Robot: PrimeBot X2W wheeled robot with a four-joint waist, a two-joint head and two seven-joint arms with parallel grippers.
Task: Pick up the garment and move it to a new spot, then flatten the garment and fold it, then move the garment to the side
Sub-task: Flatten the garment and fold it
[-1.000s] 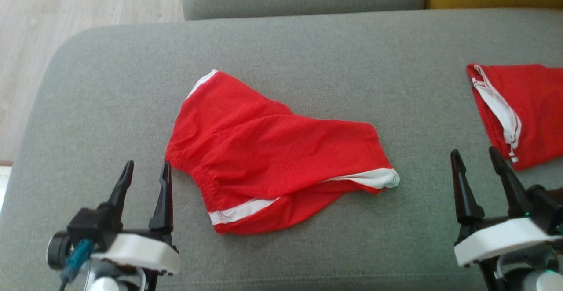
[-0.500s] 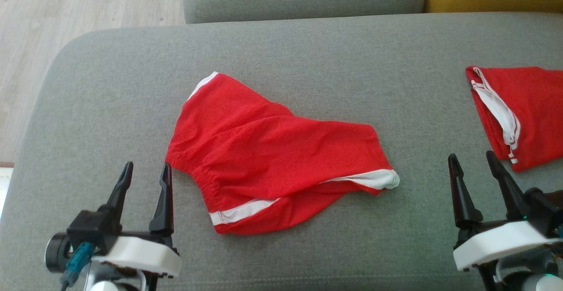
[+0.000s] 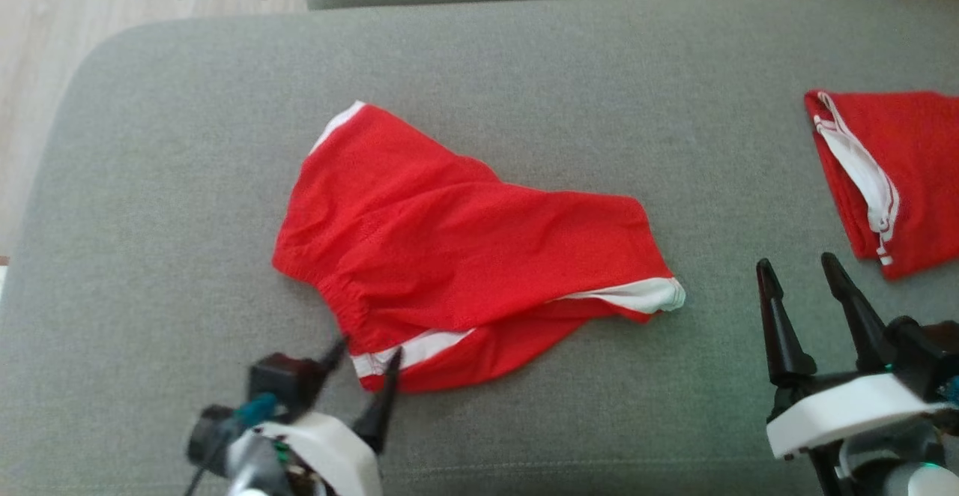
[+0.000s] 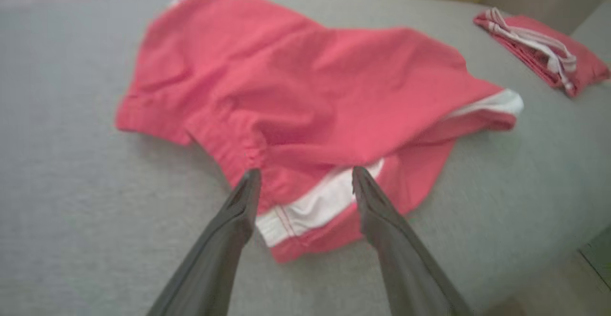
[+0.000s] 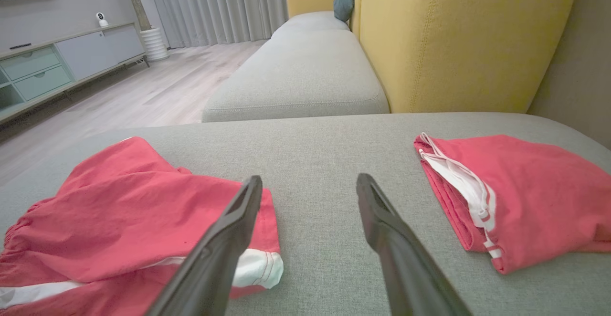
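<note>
Crumpled red fabric shorts w/ white trim lie ctr of grey fabric sofa cushion. L gripper at 7 o'clock: jaws fully apart, tips straddle white hem, nothing gripped. R gripper at 4 o'clock: wide, empty. At 3 o'clock: folded red garment.

Grey sofa seat, broad, rounded at its far left corner, and two pieces lie straight on the fabric. In the middle of the cushion are the red shorts, rumpled and spread loose, with the gathered waistband toward the near left and white trim at the hems. Well apart, over on the right side, lies a folded red garment, flat, with white edging along its left fold.
</note>
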